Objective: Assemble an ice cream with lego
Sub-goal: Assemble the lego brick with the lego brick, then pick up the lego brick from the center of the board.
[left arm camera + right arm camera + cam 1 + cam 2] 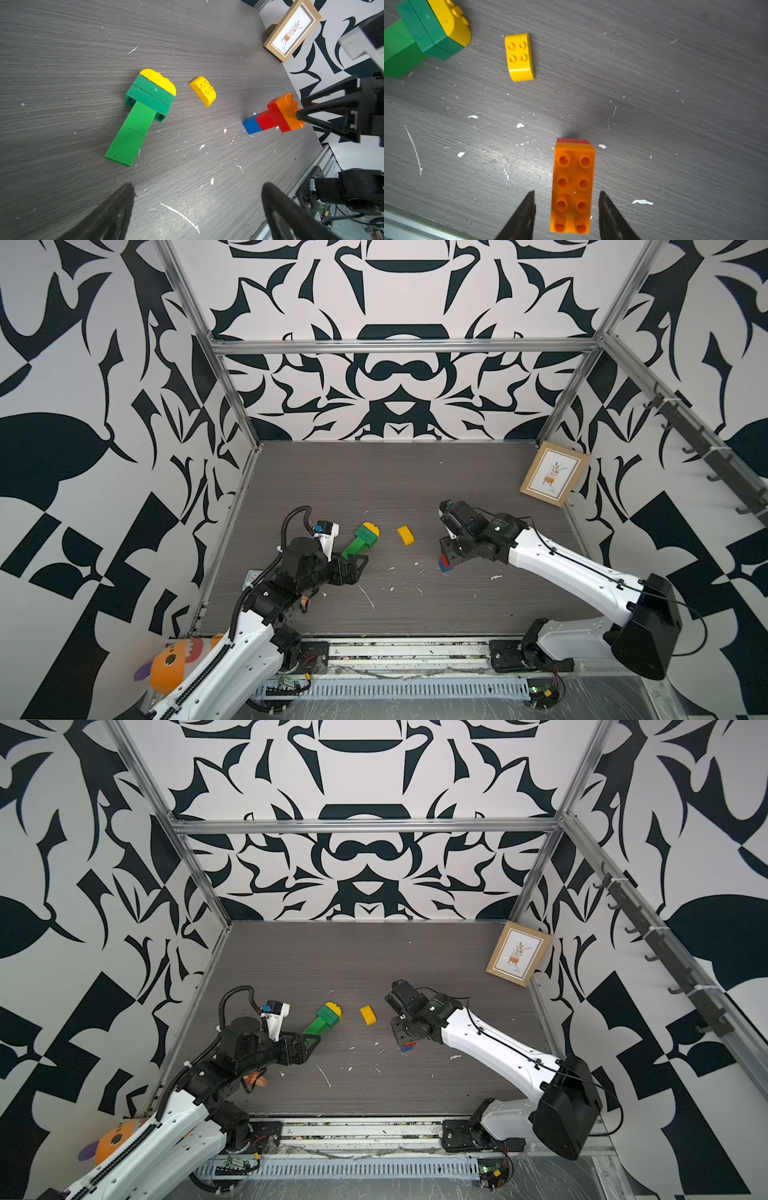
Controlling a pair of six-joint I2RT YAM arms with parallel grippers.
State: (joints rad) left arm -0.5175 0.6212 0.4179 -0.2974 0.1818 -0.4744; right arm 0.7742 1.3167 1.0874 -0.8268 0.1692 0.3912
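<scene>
Jaws apart, the right gripper (566,194) straddles the upright orange-topped stack (573,166) near the loose yellow brick (519,57), likely its next scoop; beyond that brick the green assembly (143,112) lies before the wide-open left gripper (199,186).

Desk (374,481), in a top view: lying stack (360,541) left of centre, its narrow end toward the left end effector (199,185). Single loose brick (405,535) just right of it, apart. Upright stack (445,566) further right and nearer the front, between the fingers of the right end effector (566,192). Picture frame (554,473) at the far right corner, leaning on the wall.
</scene>
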